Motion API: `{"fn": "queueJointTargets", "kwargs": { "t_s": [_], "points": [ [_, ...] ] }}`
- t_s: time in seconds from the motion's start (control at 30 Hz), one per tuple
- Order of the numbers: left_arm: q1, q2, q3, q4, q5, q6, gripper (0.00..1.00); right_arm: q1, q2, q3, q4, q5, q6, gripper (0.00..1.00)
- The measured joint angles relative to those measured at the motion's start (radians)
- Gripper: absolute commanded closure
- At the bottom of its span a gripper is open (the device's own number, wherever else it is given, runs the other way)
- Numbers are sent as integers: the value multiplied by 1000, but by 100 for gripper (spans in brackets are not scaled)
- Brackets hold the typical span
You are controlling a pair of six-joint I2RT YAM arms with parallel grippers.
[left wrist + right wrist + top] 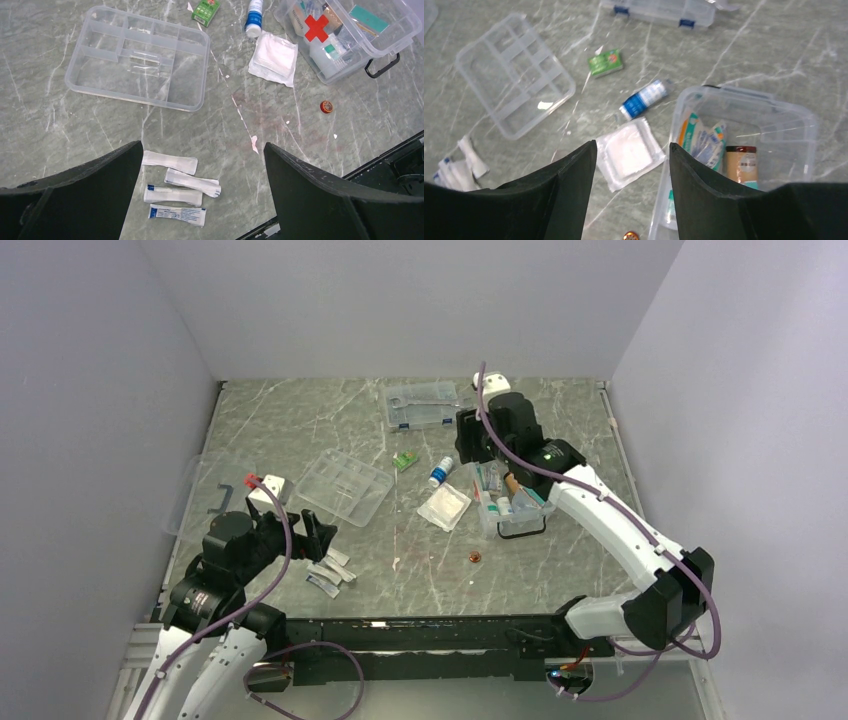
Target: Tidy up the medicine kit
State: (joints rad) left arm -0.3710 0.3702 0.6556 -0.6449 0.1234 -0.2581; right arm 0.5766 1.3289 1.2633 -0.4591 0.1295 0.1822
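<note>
The clear rectangular plastic box with the red cross [515,505] sits right of the tabletop's middle, with packets and a brown-capped bottle already inside. Just beside its left wall lies a flat square white gauze packet [629,152]. The right hand [633,150] hangs just beyond that packet, near the box's far-left corner, its jaws partly apart with nothing between them. To go in, the packet would have to travel only a little way rightward over the wall, so the right arm looks much the better placed for it. Slightly farther toward the far edge lies a small blue-and-white bottle [644,98] on its side, its long axis running diagonally toward the box. The left hand [202,146] is spread wide and empty above a cluster of narrow white sachets [175,190] near the tabletop's near-left corner. These lie roughly side by side, well apart from the box, with the clear divided tray [137,57] beyond them, toward the far edge.
</note>
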Motion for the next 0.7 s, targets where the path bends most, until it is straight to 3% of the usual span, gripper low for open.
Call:
{"fn": "queueJointTargets", "kwargs": {
  "t_s": [0.37, 0.7],
  "points": [
    [0, 13, 2, -11, -9, 0, 1, 151, 120, 0, -31, -9, 5, 44],
    [0, 13, 2, -11, -9, 0, 1, 193, 339, -1, -33, 6, 63, 50]
  ]
}}
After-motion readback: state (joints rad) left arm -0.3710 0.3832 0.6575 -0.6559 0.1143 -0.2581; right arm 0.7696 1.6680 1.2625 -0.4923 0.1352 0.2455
